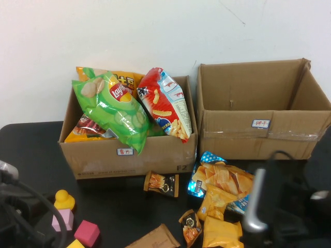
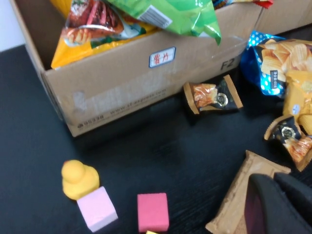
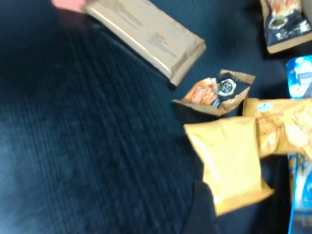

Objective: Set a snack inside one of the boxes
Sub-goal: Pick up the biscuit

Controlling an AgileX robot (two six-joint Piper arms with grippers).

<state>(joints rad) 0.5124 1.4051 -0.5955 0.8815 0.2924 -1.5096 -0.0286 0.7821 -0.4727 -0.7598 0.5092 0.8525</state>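
- A black surface stands against a white wall, and two cardboard boxes sit at its far side, next to each other.
- The left box is full of big snack bags: a green Lay's bag on top, a red bag leaning beside it, an orange bag behind, and one more bag with dark red print under the green one.
- The right box shows only its bare cardboard inside.
- In front of the boxes loose snacks lie flat on the surface: one blue chips bag, two yellow packets touching each other, two small dark-and-orange packets, and one brown flat packet at the near edge.
- The yellow packets are puffy, with crimped ends; one lies partly on the blue bag.
- At the near left there are toy blocks: one yellow duck beside one pale pink block, and one magenta cube near them.
- The left end effector is high at the near left, its fingers pressed together and holding nothing.
- The right end effector hangs at the near right beside the yellow packets; whether its fingers are spread I cannot tell, and nothing is seen in it.
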